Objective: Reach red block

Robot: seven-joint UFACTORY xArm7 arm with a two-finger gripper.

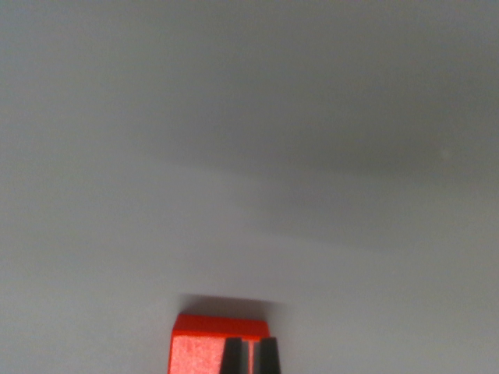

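Plain, matte pale-grey flat surface (249, 156) fills the frame. Darker grey shading lies toward 1 o'clock; lighter tone toward 7 o'clock. A faint, soft-edged tonal band runs across the middle, from 9 toward 4 o'clock. Focus is soft throughout.

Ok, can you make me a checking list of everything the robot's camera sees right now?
Surface: plain grey table, blurry, with soft shadow bands across it.
Job's things: red block at the bottom edge, lying flat, partly cut off by the frame.
Clutter: nothing seen.
Gripper: two dark fingertips of the gripper in front of the block's right part, with a gap between them; whether they touch the block cannot be told.
Cables: nothing seen.
Surroundings: nothing seen beyond the grey surface.
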